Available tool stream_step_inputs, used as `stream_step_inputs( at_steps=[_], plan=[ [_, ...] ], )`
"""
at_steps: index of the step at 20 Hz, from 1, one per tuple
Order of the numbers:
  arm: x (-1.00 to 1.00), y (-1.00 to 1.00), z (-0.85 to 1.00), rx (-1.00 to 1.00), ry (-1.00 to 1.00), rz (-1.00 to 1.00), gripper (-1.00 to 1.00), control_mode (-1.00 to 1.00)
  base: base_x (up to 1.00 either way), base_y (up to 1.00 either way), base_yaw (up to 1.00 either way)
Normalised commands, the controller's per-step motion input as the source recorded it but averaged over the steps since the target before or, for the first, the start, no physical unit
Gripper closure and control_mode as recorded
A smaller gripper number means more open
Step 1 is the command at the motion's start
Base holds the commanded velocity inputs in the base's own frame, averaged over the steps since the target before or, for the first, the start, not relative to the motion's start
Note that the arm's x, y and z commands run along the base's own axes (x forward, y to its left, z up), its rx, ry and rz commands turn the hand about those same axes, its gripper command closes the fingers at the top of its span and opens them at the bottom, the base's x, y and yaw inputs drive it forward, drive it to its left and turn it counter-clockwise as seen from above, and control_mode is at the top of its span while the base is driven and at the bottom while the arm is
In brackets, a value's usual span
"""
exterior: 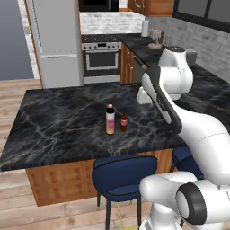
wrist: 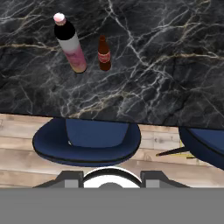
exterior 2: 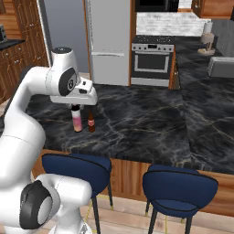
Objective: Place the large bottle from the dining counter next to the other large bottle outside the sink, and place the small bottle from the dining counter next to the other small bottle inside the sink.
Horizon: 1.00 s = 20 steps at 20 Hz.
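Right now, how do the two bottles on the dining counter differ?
The large bottle is taller and wider than the small bottle. The large bottle has a dark top over a pink-to-yellow body and a pale cap; the small bottle is brown with a red label. Both stand upright, side by side, apart from each other, untouched on the dark marble counter.

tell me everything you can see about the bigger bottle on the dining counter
The large bottle stands upright on the black marble dining counter, near its front edge above a blue stool. It has a pale pinkish cap, a dark neck and shoulder, and a white-to-pink body that turns yellowish near the base; it looks like smooth plastic. The small brown bottle stands just beside it, apart from it. Nothing but the counter touches it.
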Motion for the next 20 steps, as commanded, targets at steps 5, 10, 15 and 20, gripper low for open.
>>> stream_step_inputs(
  at_steps=[5,10,15,20],
  plan=[
    [0.17,0.12,0.0,0.0,0.0,-0.05,-1.0,-1.0,0.0,0.0,0.0],
    [0.08,0.28,0.0,0.0,0.05,0.0,-1.0,-1.0,0.0,0.0,0.0],
    [0.02,0.63,0.0,0.0,0.0,0.0,-1.0,-1.0,0.0,0.0,0.0],
    [0.21,0.56,0.0,0.0,0.01,-0.01,-1.0,-1.0,0.0,0.0,0.0]
  ],
)
